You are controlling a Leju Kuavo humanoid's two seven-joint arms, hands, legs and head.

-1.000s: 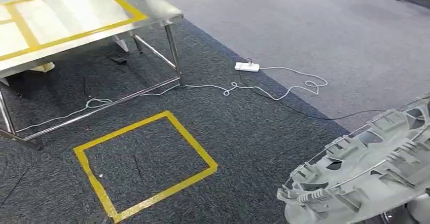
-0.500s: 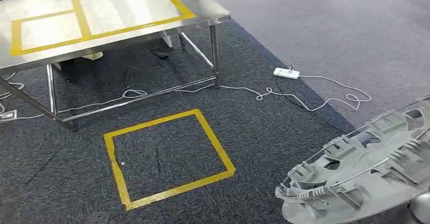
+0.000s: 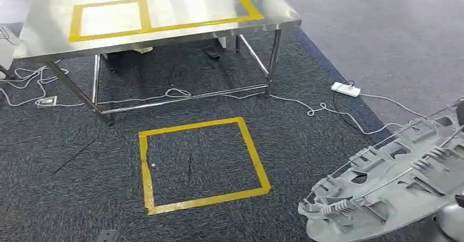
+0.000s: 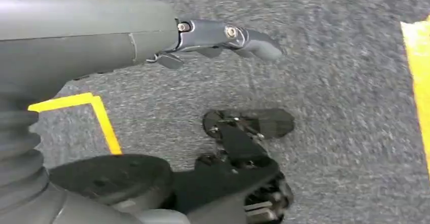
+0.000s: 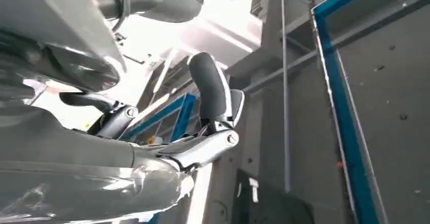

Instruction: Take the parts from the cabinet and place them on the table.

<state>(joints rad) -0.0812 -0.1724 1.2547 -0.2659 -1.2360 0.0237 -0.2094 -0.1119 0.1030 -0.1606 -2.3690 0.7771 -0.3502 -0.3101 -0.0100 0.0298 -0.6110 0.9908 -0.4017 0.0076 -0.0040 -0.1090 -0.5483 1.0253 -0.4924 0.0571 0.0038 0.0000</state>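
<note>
Cut-offs and unclear bits

Grey ribbed part (image 3: 391,184) cropped by right and bottom edges of head view, far end unseen; whatever holds it hidden underneath. Steel table (image 3: 49,26) clipped at top edge, back legs partly visible. White cables (image 3: 22,83) run off left edge. Small dark item under table (image 3: 210,51) too small to identify. Right hand (image 5: 203,127) partly covered by a grey blurred mass in right wrist view; contact with part can't be told. Left hand (image 4: 223,36) mostly behind own cover, fingers motion-blurred.
</note>
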